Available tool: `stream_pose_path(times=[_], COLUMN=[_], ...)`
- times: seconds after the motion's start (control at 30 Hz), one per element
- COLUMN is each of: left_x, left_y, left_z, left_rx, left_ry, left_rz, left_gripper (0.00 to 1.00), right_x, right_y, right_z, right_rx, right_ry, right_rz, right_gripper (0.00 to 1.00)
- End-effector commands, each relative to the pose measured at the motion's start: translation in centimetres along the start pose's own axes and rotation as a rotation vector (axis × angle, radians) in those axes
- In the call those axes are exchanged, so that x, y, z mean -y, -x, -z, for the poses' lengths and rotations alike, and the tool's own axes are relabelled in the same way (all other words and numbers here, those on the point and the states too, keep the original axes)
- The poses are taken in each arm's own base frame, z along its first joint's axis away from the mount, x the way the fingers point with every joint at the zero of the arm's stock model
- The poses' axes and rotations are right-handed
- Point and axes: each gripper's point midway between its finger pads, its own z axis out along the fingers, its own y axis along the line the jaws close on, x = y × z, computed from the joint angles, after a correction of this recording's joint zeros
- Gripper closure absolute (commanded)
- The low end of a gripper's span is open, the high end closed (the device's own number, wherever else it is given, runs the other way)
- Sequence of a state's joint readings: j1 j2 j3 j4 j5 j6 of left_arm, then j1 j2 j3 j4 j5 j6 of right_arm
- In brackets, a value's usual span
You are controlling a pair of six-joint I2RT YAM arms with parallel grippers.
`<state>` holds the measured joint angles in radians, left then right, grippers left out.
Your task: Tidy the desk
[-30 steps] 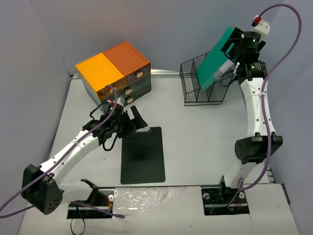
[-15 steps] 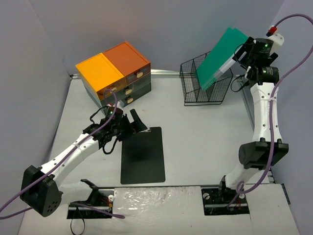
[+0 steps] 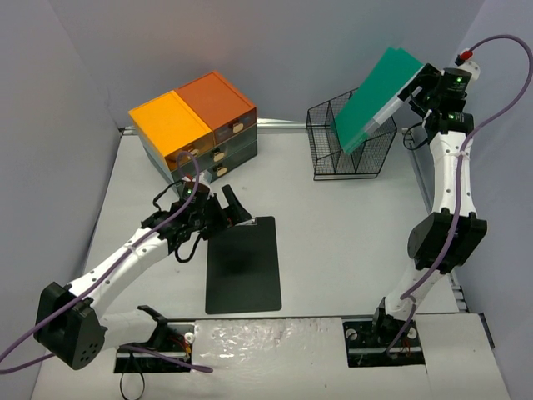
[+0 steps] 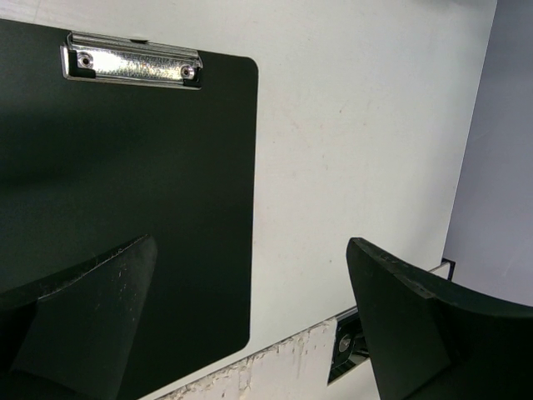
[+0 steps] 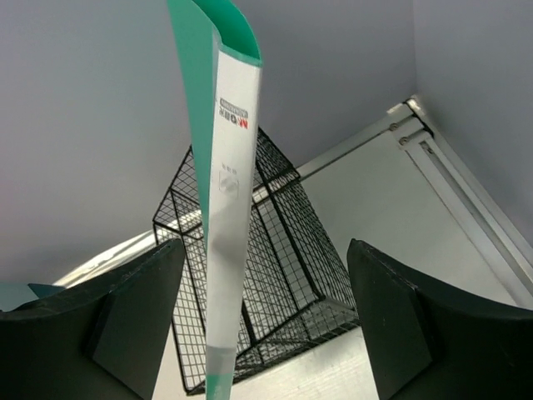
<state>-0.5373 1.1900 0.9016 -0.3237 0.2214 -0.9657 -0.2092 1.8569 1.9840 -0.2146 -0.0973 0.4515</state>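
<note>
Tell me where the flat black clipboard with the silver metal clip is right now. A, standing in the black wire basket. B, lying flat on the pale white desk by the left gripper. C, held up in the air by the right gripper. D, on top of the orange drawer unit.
B: the black clipboard lies flat on the desk, with the open left gripper at its clip end and not gripping it.

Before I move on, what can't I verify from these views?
- Top view: the green plastic folder covers the black wire basket slots, so where its lower edge rests is hidden.
- Right wrist view: the folder's bottom edge is cut off by the frame.
- Top view: the orange-topped drawer unit has its drawers shut, so the contents are unseen.
</note>
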Motion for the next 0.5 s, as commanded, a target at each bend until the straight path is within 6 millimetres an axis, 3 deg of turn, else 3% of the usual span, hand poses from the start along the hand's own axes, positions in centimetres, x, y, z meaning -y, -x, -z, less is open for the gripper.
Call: stream_pose_path(times=[0.0,0.33,0.43,0.47], left_x=[2.4,2.3,2.5,2.6], left_y=[1.6,1.7,2.0,2.1], left_z=[0.7,0.4,0.5,0.5], left_rx=[0.047,0.032,0.033,0.034], left_ry=[-0.081,-0.063,-0.062,-0.062], left_rz=[-0.009,-0.023,-0.029,-0.032], left_gripper=[0.03,0.03,0.03,0.03], right_x=[-4.2,-6.2,-6.1,-6.2], right_y=[4.2,5.1,5.4,5.4], right_z=[-1.1,-5.2,-5.7,-5.6], right_rx=[0.135,0.161,0.163,0.158], right_ry=[0.207,0.344,0.355,0.364], right_rz=[-0.004,-0.027,-0.049,-0.048], right_gripper=[0.25,0.31,0.45,0.67])
